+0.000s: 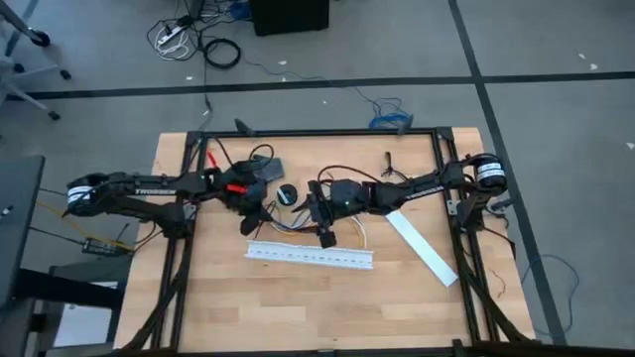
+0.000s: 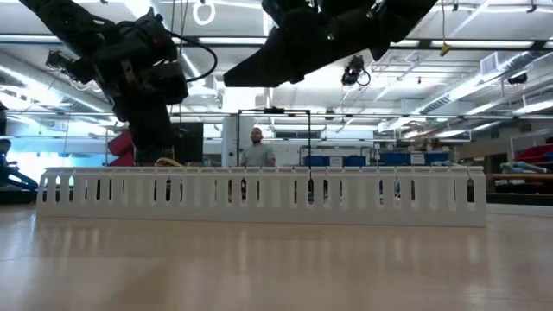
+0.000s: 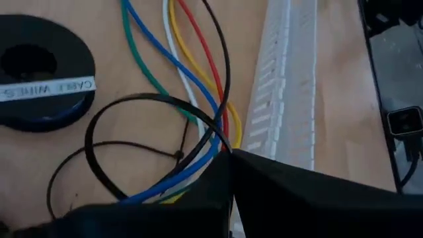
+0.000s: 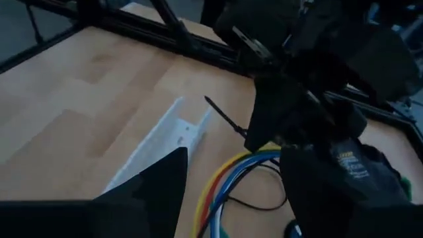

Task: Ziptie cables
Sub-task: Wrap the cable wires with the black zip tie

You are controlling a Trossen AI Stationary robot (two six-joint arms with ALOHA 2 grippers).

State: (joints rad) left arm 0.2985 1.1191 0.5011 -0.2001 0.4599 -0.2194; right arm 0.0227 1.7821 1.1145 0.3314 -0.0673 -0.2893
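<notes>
The cables (image 3: 198, 73), thin wires in green, blue, white, yellow, red and black, lie on the wooden table beside the white slotted channel (image 1: 310, 256). They run under my left gripper (image 3: 228, 162), which is shut on the black ziptie. The black ziptie (image 3: 149, 98) loops around the bundle, and its tail (image 4: 221, 112) sticks out past the left fingers. My right gripper (image 1: 323, 233) hangs open above the table just right of the left one. In its wrist view the cables (image 4: 225, 178) show between its fingers, untouched. My left gripper pinches the black ziptie between its two fingers, which lie across the wires and slant down from the table's left. The bundle lies low at the table and fans out past the fingers. The ziptie's loop (image 3: 221, 137) runs in there.
A black wire spool (image 3: 39, 73) lies close behind the cables, with a thin black wire loop (image 3: 112, 149) beside it. A flat white strip (image 1: 422, 248) lies to the right. Black frame rails (image 1: 317, 134) border the table. A person (image 2: 257, 147) stands far off in the room.
</notes>
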